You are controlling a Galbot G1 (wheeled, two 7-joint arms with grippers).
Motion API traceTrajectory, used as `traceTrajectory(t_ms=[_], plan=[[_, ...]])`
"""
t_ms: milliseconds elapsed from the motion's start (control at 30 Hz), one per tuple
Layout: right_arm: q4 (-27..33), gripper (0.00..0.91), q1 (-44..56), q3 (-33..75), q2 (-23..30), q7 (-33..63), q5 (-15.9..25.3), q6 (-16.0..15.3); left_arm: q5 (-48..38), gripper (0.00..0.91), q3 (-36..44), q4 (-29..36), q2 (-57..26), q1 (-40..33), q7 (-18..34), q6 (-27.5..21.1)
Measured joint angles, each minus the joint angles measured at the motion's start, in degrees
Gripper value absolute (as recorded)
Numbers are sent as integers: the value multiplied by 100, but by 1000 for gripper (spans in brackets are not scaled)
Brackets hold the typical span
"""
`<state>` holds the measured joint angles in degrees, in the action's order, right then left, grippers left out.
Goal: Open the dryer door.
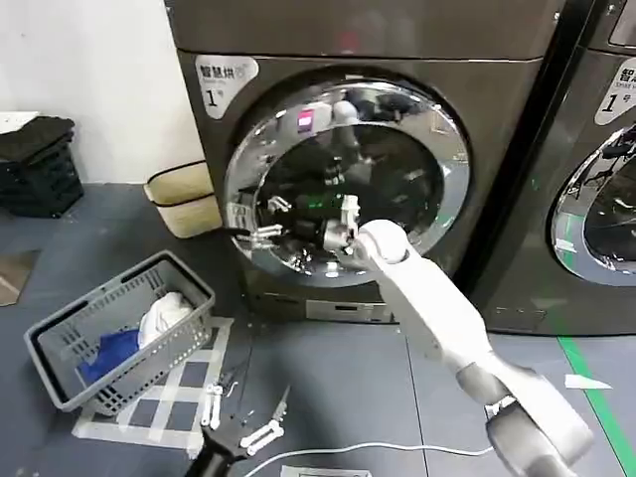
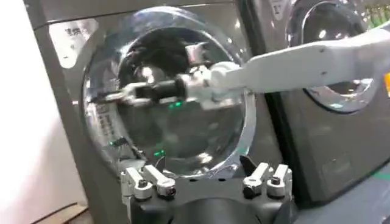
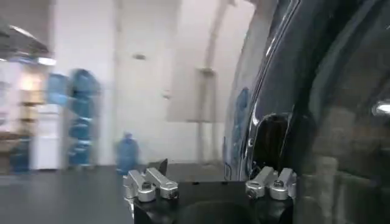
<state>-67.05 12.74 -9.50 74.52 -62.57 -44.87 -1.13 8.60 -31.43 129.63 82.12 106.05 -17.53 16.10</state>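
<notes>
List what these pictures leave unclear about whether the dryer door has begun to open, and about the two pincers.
- Dryer door: head view shows no readable gap at the chrome rim; glare hides the latch.
- Right pincer: at the door's left rim; reflections mask any contact or grip. Right wrist view: blurred, door edge too close.
- Left pincer: low at the head view's bottom edge, partly cut off.
- Basket: contents partly hidden by its wall.
</notes>
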Motion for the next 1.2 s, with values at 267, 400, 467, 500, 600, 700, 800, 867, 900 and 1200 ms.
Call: traceTrajectory(t_ms=[267,400,467,500,600,700,800,867,900,1200], plan=[[-178,907,60,-124,-297,-846,-106,7,-673,907,-729,127,-185,-200,-127,-462],[-253,907,136,-136,-449,-1263,-192,-13,-1008,907,-1092,133,-308,-379,-172,-699],[-288,907,179,-136,-516,-1457,-235,-18,-1204,907,-1260,135,-367,-484,-223,-835],[-299,907,195,-137,-545,-1542,-252,-21,-1287,907,-1344,133,-399,-546,-241,-888],[-363,907,247,-136,-652,-1773,-268,-20,-1528,907,-1571,99,-509,-734,-301,-1021],[-428,907,302,-135,-747,-1915,-279,-17,-1870,907,-1779,21,-662,-909,-325,-1098],[-515,907,364,-138,-861,-2014,-281,19,-2148,907,-1920,-67,-858,-1049,-320,-1176],[-570,907,397,-128,-923,-2077,-281,68,-2259,907,-1952,-149,-1000,-1161,-316,-1215],[-597,907,415,-124,-957,-2110,-281,89,-2291,907,-1954,-201,-1093,-1229,-314,-1237],[-989,907,650,26,-1275,-2143,-239,159,-2688,907,-1644,-712,-1873,-1961,-360,-1466]])
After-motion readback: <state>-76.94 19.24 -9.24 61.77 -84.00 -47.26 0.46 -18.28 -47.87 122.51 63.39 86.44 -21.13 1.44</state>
